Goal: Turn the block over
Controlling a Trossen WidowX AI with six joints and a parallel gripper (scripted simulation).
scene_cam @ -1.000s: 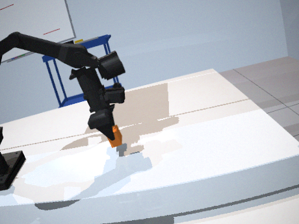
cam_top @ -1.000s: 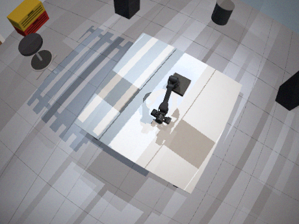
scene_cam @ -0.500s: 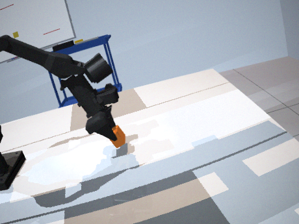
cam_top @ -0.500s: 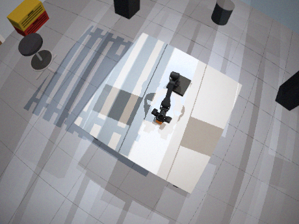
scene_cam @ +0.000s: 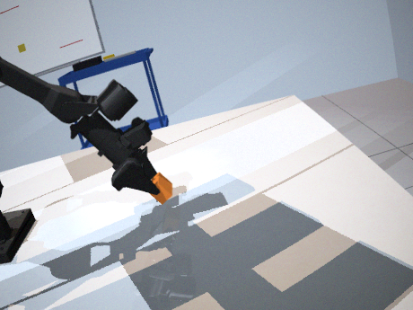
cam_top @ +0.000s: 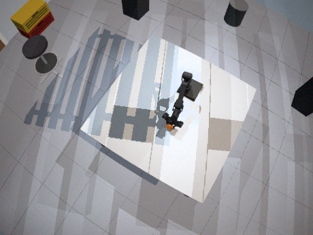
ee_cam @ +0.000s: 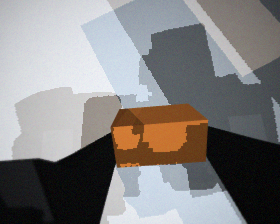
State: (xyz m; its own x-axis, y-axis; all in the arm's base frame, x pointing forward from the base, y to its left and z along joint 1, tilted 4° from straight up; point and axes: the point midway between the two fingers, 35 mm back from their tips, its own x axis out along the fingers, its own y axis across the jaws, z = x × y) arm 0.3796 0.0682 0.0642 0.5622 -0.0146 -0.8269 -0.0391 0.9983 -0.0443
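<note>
An orange block (cam_top: 169, 127) (scene_cam: 163, 187) (ee_cam: 165, 142) is held between the fingers of my gripper (cam_top: 171, 124) (scene_cam: 157, 188) (ee_cam: 157, 134). The gripper is shut on it and slants down and outward from the arm. In the exterior view the block is tilted and appears a little above the white table (cam_top: 184, 178) (scene_cam: 287, 146). The wrist view shows one long face towards the camera and a narrower darker face beyond it, with patchy light on them. I cannot make out the marked side; the faces against the fingers and the far side are hidden.
The arm's dark base (cam_top: 196, 94) (scene_cam: 20, 237) stands on the table behind the gripper. Shadows of the arm and broad shadow patches cross the table. Off the table are a stool (cam_top: 35, 47), a grey bin (cam_top: 235, 13), stacked yellow and red boxes (cam_top: 33, 15) and a blue cart (scene_cam: 112, 66).
</note>
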